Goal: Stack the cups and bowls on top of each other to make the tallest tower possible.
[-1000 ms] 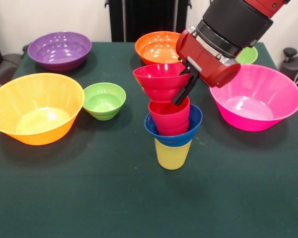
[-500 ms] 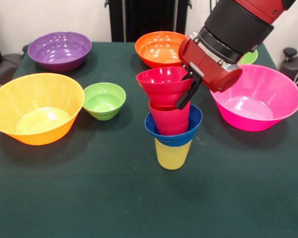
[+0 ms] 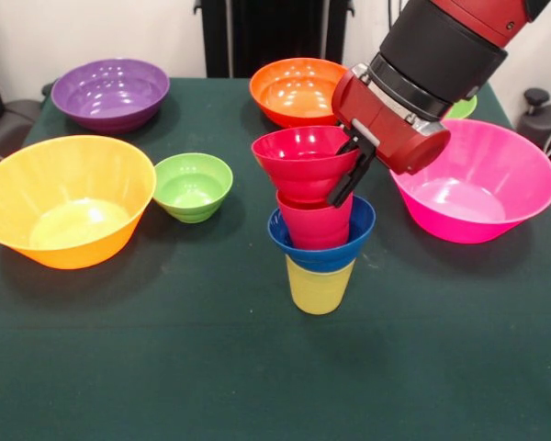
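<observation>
tower [image 3: 318, 220] stood near the middle of the green table [image 3: 165, 367] in the front view, the only view supplied. at its base was the yellow cup [image 3: 319, 287], upright on the cloth. the small blue bowl [image 3: 323, 246] sat in the cup's mouth, the red cup [image 3: 314, 223] stood inside that bowl, and the small red bowl [image 3: 303, 162] rested on top, its rim tipped slightly. the gripper [image 3: 352, 171] came in from the upper right on the red and black arm [image 3: 441, 46]; one dark finger lay against the red bowl's right outer wall and rim. the second finger was hidden, so it appeared closed on the rim, though this could not be confirmed.

around the tower: the large orange-yellow bowl [image 3: 64, 197] at the left edge, the small green bowl [image 3: 193, 186] just beside it, the purple bowl [image 3: 110, 92] at far left, the orange bowl [image 3: 294, 89] behind the tower, and the pink bowl [image 3: 477, 184] to the right. a sliver of another green bowl [image 3: 461, 107] showed behind the arm. all stood upright and apart from the tower.
</observation>
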